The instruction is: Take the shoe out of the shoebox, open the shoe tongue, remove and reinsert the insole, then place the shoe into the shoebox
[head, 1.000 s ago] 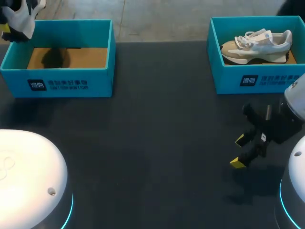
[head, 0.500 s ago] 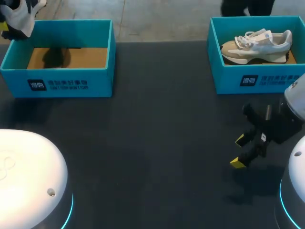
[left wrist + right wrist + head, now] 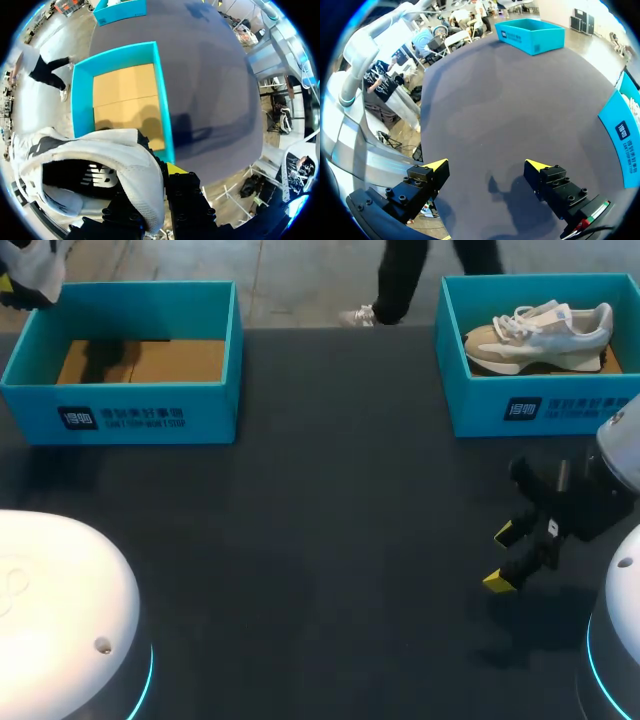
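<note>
Looking down my left wrist camera, I see the left claw [image 3: 155, 187] closed on the white mesh shoe with black side markings [image 3: 95, 165]. Its fingers pinch the padded collar wall from both sides, and one yellow tip [image 3: 175, 168] shows just beside the fabric. The shoe hangs in the air, clear of the open teal cardboard shoebox with a bare brown floor [image 3: 82, 95]; from the head camera it sits high over that box's far left corner [image 3: 30, 265]. My right claw [image 3: 487, 167] is spread wide and holds nothing, hovering low over the dark surface [image 3: 330, 540] in front of a second teal shoebox [image 3: 520, 410], which holds a beige and white sneaker [image 3: 540, 335]. I judge the held shoe to be light, with a soft upper and a stiffer sole, so a single pinch on the collar will let it sag and swing. The mesh should give decent grip rather than slip. For the tongue work I would want it sole-down on the surface, one claw steadying the heel collar while the other takes the tongue by its free top edge. I expect the insole to be thin and floppy, best lifted at its heel end.
</note>
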Controlling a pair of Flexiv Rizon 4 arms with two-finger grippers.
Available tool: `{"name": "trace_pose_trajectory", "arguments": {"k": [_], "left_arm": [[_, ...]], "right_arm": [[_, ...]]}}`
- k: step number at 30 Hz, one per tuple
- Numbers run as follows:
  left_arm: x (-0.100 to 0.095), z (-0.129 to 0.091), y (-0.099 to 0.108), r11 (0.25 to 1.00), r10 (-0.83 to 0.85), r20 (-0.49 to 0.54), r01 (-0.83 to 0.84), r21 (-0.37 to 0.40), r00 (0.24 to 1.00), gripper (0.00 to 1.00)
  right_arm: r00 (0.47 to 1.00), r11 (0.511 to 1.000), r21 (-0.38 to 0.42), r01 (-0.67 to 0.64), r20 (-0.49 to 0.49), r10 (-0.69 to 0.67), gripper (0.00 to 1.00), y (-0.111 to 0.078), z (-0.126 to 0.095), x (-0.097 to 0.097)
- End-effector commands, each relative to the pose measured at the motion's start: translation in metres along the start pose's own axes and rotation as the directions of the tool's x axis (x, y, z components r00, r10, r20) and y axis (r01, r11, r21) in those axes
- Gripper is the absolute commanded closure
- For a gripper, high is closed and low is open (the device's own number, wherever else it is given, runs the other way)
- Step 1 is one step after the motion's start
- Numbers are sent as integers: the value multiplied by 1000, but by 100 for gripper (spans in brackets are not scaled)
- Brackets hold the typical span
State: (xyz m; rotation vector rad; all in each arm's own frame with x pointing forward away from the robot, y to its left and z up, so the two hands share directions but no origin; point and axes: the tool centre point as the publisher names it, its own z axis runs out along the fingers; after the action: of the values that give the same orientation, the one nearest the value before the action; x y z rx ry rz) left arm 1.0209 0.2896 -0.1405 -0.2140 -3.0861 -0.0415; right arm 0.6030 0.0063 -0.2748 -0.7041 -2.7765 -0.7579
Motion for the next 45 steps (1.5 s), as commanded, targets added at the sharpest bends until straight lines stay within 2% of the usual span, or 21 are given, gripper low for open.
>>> {"name": "trace_pose_trajectory", "arguments": {"k": [1,8,13,17,24,30,32,45], "left_arm": [[-26,6,3,1000,-2,-46,2,0,999,100],[-28,9,2,996,81,-51,-79,34,995,100],[-24,10,5,953,300,-26,-298,58,954,100],[-21,14,13,902,431,-18,-432,-30,902,100],[-17,18,22,715,686,-15,-678,-169,727,100],[-11,17,21,552,826,-7,-810,-198,564,100],[-10,18,22,477,872,-22,-857,-195,490,100],[-10,18,22,477,872,-22,-857,-195,490,100]], "right_arm": [[1000,1000,-1,0,3,0,0,-1,0,1],[1000,1000,-1,0,3,0,0,-1,0,1],[1000,1000,-1,0,3,0,0,-1,0,1],[1000,1000,-1,0,3,0,0,-1,0,1],[1000,1000,-1,0,3,0,0,-1,0,1],[1000,1000,-1,0,3,0,0,-1,0,1],[1000,1000,-1,0,3,0,0,-1,0,1],[1000,1000,-1,0,3,0,0,-1,0,1]]}}
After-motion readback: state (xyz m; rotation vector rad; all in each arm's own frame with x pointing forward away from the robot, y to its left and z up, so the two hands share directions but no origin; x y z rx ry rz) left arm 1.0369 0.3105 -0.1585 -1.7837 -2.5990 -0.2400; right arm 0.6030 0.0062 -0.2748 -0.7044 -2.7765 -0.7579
